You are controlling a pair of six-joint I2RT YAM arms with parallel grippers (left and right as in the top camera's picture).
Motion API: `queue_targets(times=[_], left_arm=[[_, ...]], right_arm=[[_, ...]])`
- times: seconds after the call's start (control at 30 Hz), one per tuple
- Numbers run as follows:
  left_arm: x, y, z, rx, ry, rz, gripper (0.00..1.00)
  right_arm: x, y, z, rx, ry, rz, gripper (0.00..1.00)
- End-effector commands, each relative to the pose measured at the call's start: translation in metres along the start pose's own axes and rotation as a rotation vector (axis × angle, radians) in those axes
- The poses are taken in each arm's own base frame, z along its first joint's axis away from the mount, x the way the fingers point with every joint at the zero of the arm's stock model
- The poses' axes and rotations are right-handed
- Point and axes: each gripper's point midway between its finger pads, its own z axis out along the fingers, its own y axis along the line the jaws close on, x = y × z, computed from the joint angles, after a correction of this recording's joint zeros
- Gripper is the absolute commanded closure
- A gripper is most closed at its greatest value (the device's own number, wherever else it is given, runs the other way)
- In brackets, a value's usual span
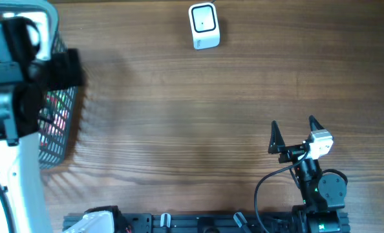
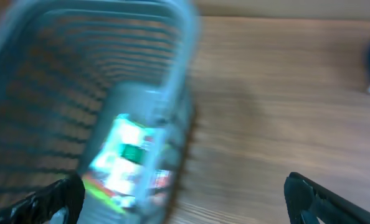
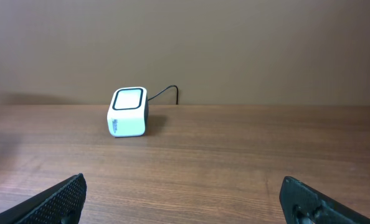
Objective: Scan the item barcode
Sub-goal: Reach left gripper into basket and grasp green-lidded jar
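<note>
Fingers on both of my grippers stand fully apart and hold nothing. Left gripper (image 2: 179, 202): 2 black fingertips show at the lower corners of the left wrist view, with nothing between them. Right gripper (image 1: 294, 124): jaws spread wide over bare table (image 1: 179, 129), nothing in them.

Item (image 2: 126, 165): lies inside the wire basket (image 2: 186, 43) at the left end of the table, close to one wall. It appears to be a pale container with a white, green and red label. The view is blurred, so I cannot make out a barcode or say which face carries it. From overhead, only a patch of pink and green shows through the mesh beside my left arm.

Scanner (image 1: 203, 26): a small white box with a dark-rimmed window, at the far edge of the table, well apart from both the basket and my right gripper.

Step in hand, as I judge it: reaching for the item. Nothing is picked up or scanned, so the task is at its start.

Next move calls for lowering my left fingers into the basket on either side of the item, clear of the wire wall. They should close on its body, lift it out and carry it to the scanner window with the barcode facing it.
</note>
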Motion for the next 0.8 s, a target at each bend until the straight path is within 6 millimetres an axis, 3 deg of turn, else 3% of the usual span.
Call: queue_targets(times=[0.0,0.17,0.27,0.5,0.63,0.77], left_arm=[[-0.003,0.067,-0.005,-0.199,-0.014,-0.022,0.00],[0.015,0.127,0.020,-0.282,0.065,-0.125,0.00],[0.028,0.137,0.045,-0.211,0.119,-0.158,0.00],[0.054,0.148,0.100,-0.077,0.240,-0.077,0.00],[0.070,0.140,0.133,0.059,0.292,-0.070,0.00],[0.095,0.143,0.163,0.115,0.374,-0.113,0.06]], right_arm=[[-0.001,-0.003,0.000,0.014,-0.005,-0.009,0.00],[-0.001,-0.003,0.000,0.014,-0.005,-0.009,0.01],[-0.001,-0.003,0.000,0.014,-0.005,-0.009,0.01],[-0.001,-0.003,0.000,0.014,-0.005,-0.009,0.00],[-0.001,-0.003,0.000,0.014,-0.005,-0.009,0.00],[-0.001,-0.003,0.000,0.014,-0.005,-0.009,0.00]])
